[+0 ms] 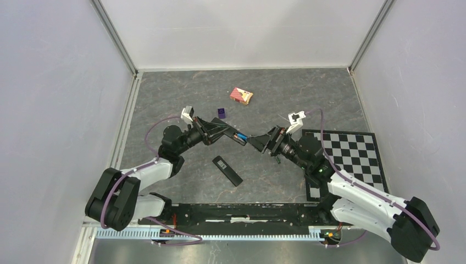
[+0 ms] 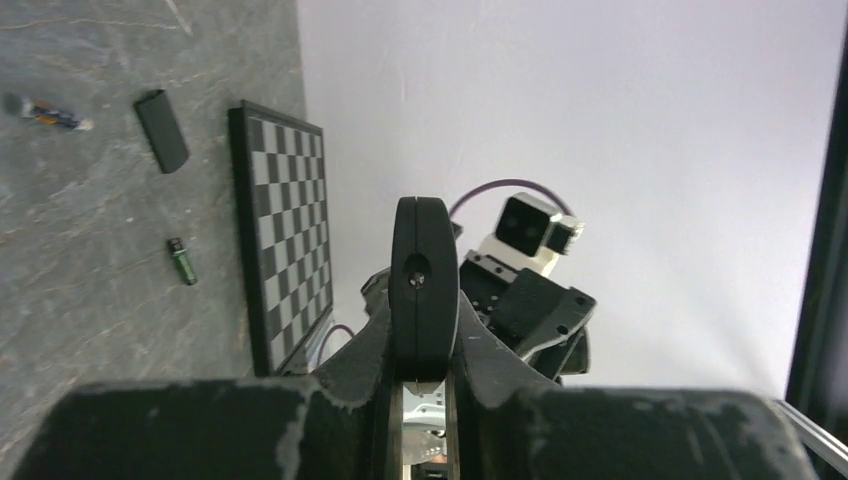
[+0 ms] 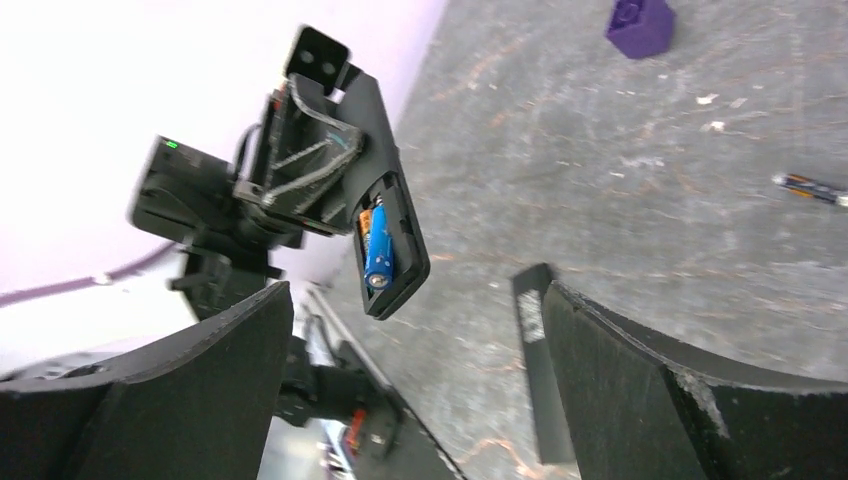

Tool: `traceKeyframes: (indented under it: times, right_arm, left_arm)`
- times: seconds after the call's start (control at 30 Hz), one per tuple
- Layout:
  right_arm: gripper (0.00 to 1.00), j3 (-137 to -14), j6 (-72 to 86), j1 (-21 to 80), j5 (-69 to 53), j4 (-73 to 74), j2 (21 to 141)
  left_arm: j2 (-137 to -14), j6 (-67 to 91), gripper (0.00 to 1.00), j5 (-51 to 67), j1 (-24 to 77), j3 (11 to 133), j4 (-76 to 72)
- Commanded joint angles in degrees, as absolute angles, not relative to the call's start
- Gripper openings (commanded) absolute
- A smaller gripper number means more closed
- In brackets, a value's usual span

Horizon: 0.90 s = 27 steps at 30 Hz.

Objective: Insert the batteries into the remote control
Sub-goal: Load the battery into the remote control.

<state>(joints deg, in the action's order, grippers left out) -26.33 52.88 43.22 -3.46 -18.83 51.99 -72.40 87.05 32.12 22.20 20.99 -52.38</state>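
From above: left gripper [image 1: 218,130] clamped narrow on the remote [image 1: 231,132], raised off the table [image 1: 165,99] at mid-scene, free end toward the right arm. Blue battery [image 1: 240,135] seated in the open bay at that end. Right gripper [image 1: 254,142] close to the remote's tip, jaws spread wide, nothing between them. Nearer the bases, flat on the table, a black bar [image 1: 227,171] with a pale patch at one end. Farther back, a purple cube [image 1: 222,114] and a red-and-white box [image 1: 241,95]; at right, a checkerboard [image 1: 351,154]. From the left wrist: remote [image 2: 423,300] edge-on, pinched between both fingers [image 2: 365,375]. Green battery [image 2: 181,261] alone on the table just beside the checkerboard [image 2: 285,230], well apart from the remote; black bar [image 2: 162,130] and a small cylinder [image 2: 45,112] beyond it. From the right wrist: right gripper [image 3: 420,400] wide apart and empty. Remote [image 3: 407,268] tilted in the left gripper [image 3: 300,170], blue battery [image 3: 378,247] lying lengthwise in one slot. Black bar [image 3: 540,380] on the table below; purple cube [image 3: 640,25] and small cylinder [image 3: 810,188] farther off.
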Motion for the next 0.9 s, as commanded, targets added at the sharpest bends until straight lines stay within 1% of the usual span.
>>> traceKeyframes:
  times: [0.0,0.23,0.3,0.33,0.5,0.57,0.7,0.87]
  right_arm:
    - [0.98,-21.89,65.38,43.33,-2.64,-37.86,50.75]
    - [0.98,-19.62,70.45,43.33,-2.37,-47.10,51.51]
    - [0.95,-19.58,71.40,43.29,-2.58,-49.46,52.20]
    - [0.93,-19.87,71.91,43.32,-3.01,-49.82,52.67]
    - [0.75,-21.40,73.33,43.28,-5.47,-51.92,56.54]
    - [0.73,-21.62,73.95,43.33,-5.92,-53.34,57.69]
    - [0.73,-22.06,74.07,43.33,-5.96,-56.08,58.79]
    - [0.78,-22.84,74.20,43.43,-6.69,-57.83,59.97]
  left_arm:
    - [-70.28,92.97,0.02,32.78,21.94,23.90,-56.94]
    - [-69.45,96.88,0.02,32.52,21.89,23.65,-59.13]
    - [-69.32,97.45,0.02,32.52,21.96,23.60,-59.34]
    - [-69.28,97.82,0.02,32.52,21.96,23.56,-59.61]
    - [-69.22,101.90,0.02,31.82,21.91,22.51,-64.13]
    - [-69.04,102.65,0.02,31.83,22.03,22.50,-64.69]
    - [-68.36,102.82,0.02,31.65,21.97,22.27,-64.01]
    - [-68.27,102.83,0.02,31.43,22.04,22.19,-63.82]
